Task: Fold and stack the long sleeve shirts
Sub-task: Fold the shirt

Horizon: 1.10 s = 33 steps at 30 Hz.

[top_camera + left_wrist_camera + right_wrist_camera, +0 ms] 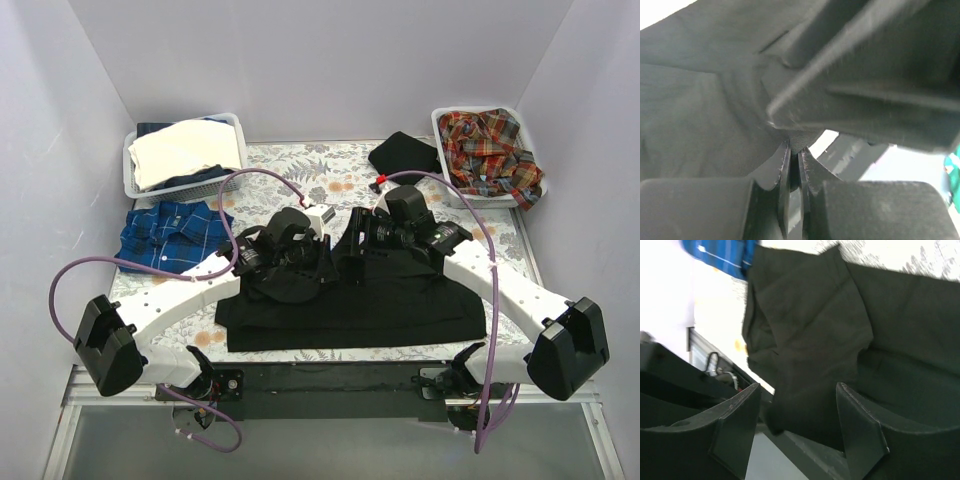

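The black long sleeve shirt (pixel 350 310) lies spread across the near middle of the table. My left gripper (pixel 316 258) is over its upper middle and is shut on a thin fold of the black cloth (pixel 715 110), which is pinched between the fingertips (pixel 781 160). My right gripper (pixel 352 262) is close beside it, open, with a raised flap of the black shirt (pixel 805 330) in front of its spread fingers; whether it touches is unclear. The blue-and-white checked shirt (pixel 170 235) lies folded at the left and shows in the right wrist view (pixel 720 255). Red-orange plaid shirts (pixel 492 148) fill the right basket.
A white basket (pixel 135 180) at the back left holds cream and dark cloth. A folded black item (pixel 403 155) lies at the back, beside the right basket (pixel 440 120). The table's front edge and a dark rail (pixel 330 380) run just below the black shirt.
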### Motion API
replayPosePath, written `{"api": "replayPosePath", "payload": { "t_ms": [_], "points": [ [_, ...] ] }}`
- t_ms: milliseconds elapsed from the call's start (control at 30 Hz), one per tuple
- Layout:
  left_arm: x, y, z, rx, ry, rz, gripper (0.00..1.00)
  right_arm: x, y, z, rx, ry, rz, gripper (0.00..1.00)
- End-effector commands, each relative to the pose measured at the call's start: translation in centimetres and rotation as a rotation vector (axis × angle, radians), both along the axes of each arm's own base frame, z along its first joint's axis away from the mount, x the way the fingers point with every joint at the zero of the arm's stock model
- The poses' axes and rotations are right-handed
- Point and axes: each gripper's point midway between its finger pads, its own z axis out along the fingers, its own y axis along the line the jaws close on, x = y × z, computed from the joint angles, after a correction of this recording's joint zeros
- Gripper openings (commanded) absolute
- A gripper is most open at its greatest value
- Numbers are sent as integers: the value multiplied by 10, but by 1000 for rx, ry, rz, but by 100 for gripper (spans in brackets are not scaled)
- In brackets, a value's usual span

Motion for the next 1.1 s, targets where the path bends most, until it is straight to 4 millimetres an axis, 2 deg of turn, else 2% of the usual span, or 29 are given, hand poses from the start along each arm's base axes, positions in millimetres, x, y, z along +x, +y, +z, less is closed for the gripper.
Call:
{"api": "replayPosePath", "payload": {
  "t_ms": [0, 200, 467, 500, 567, 600, 667, 700, 733, 800, 833, 900, 933, 1067],
  "points": [
    [14, 2, -5, 33, -55, 90, 0, -17, -16, -21, -121, 71, -50, 69],
    [3, -3, -19, 66, -48, 69, 0, -42, -34, -43, -211, 166, -33, 68],
    [0, -7, -22, 84, -76, 85, 0, -66, -42, -56, -234, 246, 18, 66],
    [-1, -7, -23, 85, -75, 82, 0, -68, -43, -59, -242, 255, 21, 59],
    [-5, -9, -25, 83, -73, 69, 0, -73, -46, -67, -252, 272, 37, 49],
    [-9, -10, -29, 85, -67, 49, 0, -75, -47, -72, -264, 283, 39, 29],
    [-17, -14, -30, 74, -55, 15, 1, -79, -52, -82, -288, 297, 48, 12],
    [-21, -14, -32, 73, -50, 0, 5, -82, -55, -88, -309, 314, 47, 2],
    [-23, -12, -34, 77, -45, 2, 20, -83, -59, -93, -329, 315, 50, 1],
    [-20, -5, -31, 89, -62, 35, 27, -85, -72, -101, -388, 313, 24, 1],
    [-20, -1, -30, 97, -70, 47, 39, -85, -76, -104, -405, 304, 21, 1],
    [-18, 9, -22, 107, -103, 67, 50, -83, -87, -104, -445, 267, -1, 1],
    [-18, 14, -20, 115, -125, 60, 60, -80, -95, -106, -484, 240, -17, 1],
    [-21, 34, -6, 125, -175, 79, 75, -73, -118, -101, -575, 163, -55, 1]
  ]
}}
